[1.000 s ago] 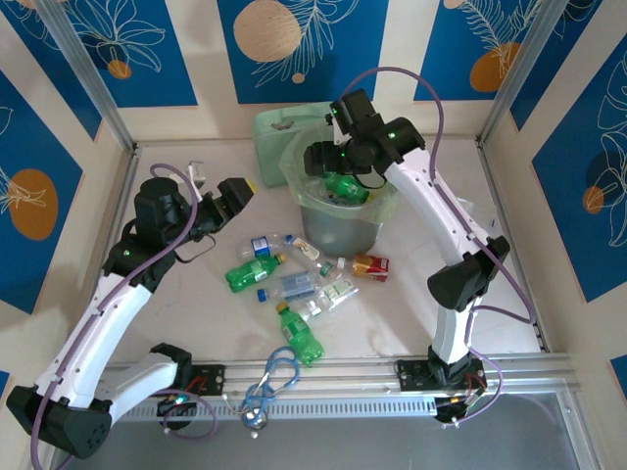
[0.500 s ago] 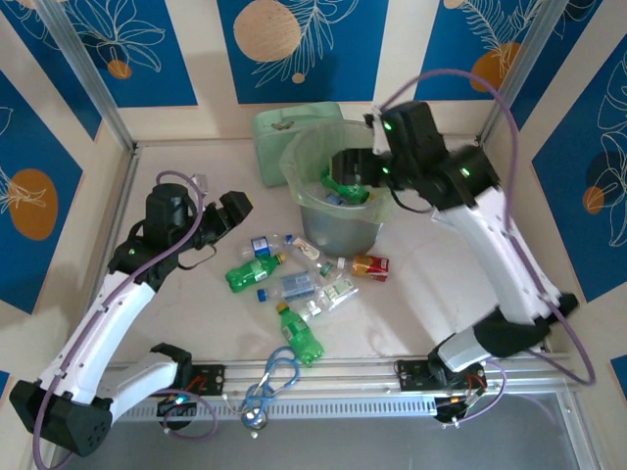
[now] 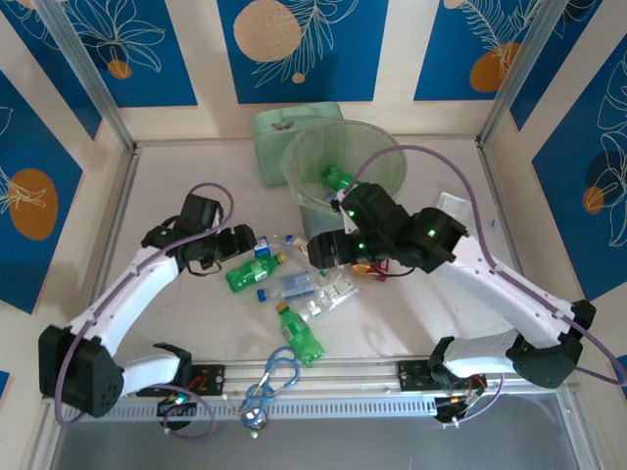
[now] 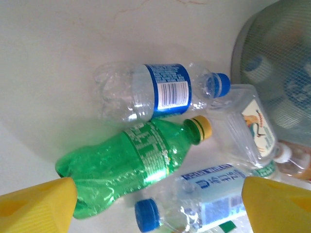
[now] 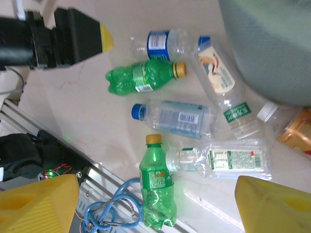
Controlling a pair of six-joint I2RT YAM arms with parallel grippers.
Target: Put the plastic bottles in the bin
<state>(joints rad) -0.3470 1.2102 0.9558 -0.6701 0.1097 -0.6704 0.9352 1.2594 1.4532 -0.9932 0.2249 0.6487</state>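
Barcode (image 4: 173, 93) on blue-labelled bottle (image 4: 156, 90)

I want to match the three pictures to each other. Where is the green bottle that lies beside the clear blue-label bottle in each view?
Top external: the green bottle is a little left of the middle.
Left wrist: lower middle, cap toward the right.
Right wrist: upper left of the middle.
Shared landmark: the clear blue-label bottle alongside it.

Pale table (image 3: 186, 304): bottles (image 3: 297, 286) lying scattered at centre; bin (image 3: 362, 142) upright behind them; green box (image 3: 279, 132) behind bin, far edge.
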